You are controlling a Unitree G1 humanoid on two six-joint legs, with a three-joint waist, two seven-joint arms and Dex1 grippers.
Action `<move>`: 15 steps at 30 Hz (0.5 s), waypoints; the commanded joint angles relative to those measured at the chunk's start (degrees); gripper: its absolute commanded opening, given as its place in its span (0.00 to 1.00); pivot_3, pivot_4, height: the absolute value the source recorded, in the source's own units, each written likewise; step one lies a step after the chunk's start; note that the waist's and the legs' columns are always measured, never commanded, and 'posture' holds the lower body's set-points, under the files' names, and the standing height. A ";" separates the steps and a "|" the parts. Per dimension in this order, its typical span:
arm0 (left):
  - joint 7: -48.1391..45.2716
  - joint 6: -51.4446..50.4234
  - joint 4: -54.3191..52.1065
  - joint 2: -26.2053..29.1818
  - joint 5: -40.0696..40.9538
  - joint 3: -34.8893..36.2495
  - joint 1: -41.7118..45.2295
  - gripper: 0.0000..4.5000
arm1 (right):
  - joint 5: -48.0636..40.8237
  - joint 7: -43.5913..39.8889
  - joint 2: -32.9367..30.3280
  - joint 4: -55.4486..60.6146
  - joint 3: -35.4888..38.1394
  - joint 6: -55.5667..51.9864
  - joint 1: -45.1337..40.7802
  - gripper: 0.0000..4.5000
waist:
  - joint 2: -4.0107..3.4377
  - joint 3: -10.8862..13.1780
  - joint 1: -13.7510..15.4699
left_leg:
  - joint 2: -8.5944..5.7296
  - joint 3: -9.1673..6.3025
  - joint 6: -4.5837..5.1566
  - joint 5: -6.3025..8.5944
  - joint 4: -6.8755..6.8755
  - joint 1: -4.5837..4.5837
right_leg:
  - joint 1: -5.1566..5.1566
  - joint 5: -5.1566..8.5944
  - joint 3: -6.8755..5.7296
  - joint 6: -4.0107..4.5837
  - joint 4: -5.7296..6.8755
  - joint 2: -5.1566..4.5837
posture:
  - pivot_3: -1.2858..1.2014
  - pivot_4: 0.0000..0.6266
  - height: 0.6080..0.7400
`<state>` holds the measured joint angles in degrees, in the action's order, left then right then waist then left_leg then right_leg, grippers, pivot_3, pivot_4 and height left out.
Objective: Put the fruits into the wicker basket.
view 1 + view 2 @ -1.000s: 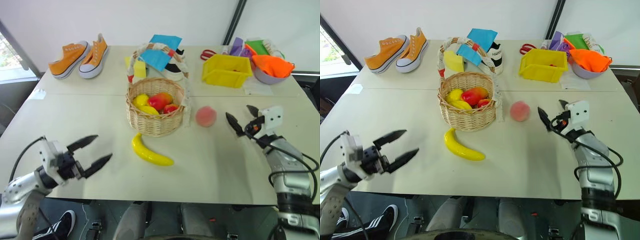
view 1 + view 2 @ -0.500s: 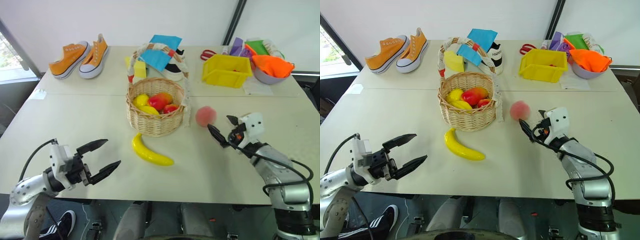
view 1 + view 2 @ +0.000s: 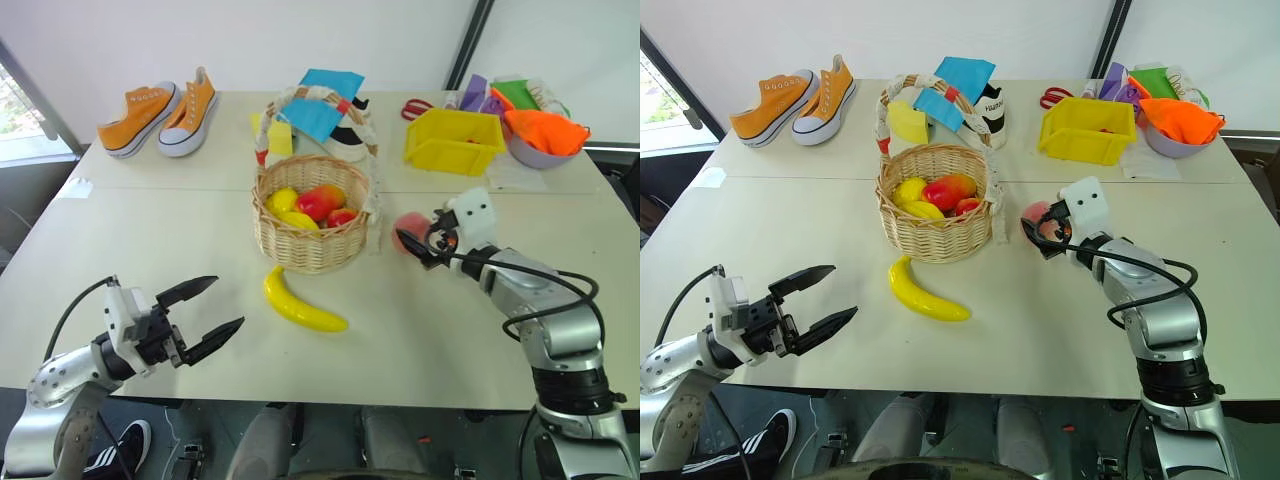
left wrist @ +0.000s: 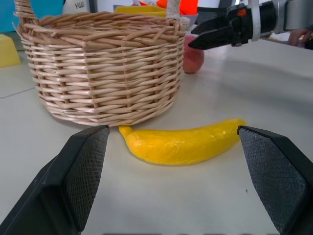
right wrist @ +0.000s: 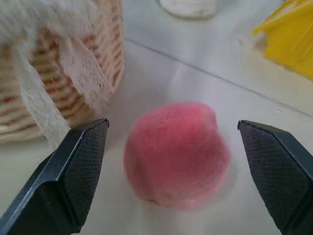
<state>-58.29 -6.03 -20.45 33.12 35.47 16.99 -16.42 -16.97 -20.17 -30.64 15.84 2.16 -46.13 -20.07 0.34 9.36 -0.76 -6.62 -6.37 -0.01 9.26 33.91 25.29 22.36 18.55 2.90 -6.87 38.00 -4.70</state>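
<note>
Head views: I see the wicker basket [image 3: 312, 213] mid-tabletop [image 3: 150, 230], small red and yellow fruits inside. The banana [image 3: 303, 301] lies on the tabletop just in front of the basket. The peach [image 3: 408, 226] sits just right of the basket, partly covered by my right gripper [image 3: 418, 243], fingers apart at the fruit. My left gripper [image 3: 205, 318] hangs over the tabletop's near left edge, fingers apart, empty, well apart from the banana. Orange sneakers [image 3: 160, 115], a yellow bin [image 3: 452, 140] and a bowl of orange cloth [image 3: 545, 135] stand along the far side.

Left wrist view: my own fingers [image 4: 85, 171] stand wide on either side of the banana [image 4: 183, 143], which lies close against the basket wall [image 4: 105, 73]; beyond, the right gripper's tips at the peach [image 4: 193, 55].

Right wrist view: the peach [image 5: 176, 152] rests on the tabletop between my spread fingers [image 5: 80, 169], no contact visible; white lace [image 5: 58, 93] hangs down the basket's side, a detail the head views barely show.
</note>
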 commanded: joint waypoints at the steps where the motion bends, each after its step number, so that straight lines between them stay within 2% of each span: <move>1: 0.73 0.90 -2.32 -0.22 -0.02 0.61 -1.11 1.00 | 1.40 -0.26 -0.43 -1.92 -0.73 -0.84 -2.97 0.98 | 0.00 0.00 -0.04 | 0.00 0.00 0.00 0.00 0.00 0.00 | 0.00 0.00 0.00 0.00 0.00 0.00 | 0.52 0.24 1.00; 10: 1.87 1.11 -2.64 -0.21 -0.09 0.31 -1.23 1.00 | 4.50 -0.81 0.80 -9.28 -2.84 1.43 -5.16 0.98 | -0.01 0.01 -0.03 | 0.00 0.01 0.00 0.00 0.00 0.00 | 0.01 -0.01 -0.01 -0.01 0.00 0.00 | 0.52 0.24 1.00; 14: 2.11 1.11 -2.23 -0.15 -0.16 0.19 -0.77 1.00 | 3.42 -0.64 1.80 -8.67 -0.36 1.31 -4.98 0.75 | -0.01 0.00 -0.06 | 0.00 0.00 0.00 0.00 0.00 0.00 | 0.01 -0.01 -0.01 -0.02 0.02 0.01 | 0.52 0.24 1.00; 15: 2.09 1.16 -2.00 -0.15 -0.24 0.08 -0.61 1.00 | 3.36 -0.61 1.72 -7.98 0.25 1.51 -4.49 0.75 | -0.01 0.00 0.01 | 0.00 0.00 0.00 0.00 0.00 0.00 | 0.02 -0.01 -0.01 -0.02 0.02 0.01 | 0.52 0.24 1.00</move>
<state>-56.22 -5.78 -21.11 33.00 35.47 16.95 -17.27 -12.78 -20.69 -28.83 5.23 -0.45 -45.73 -24.21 0.33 9.37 -0.76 -6.62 -6.37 -0.02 9.26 33.90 25.30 22.37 18.54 2.90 -6.88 38.01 -4.69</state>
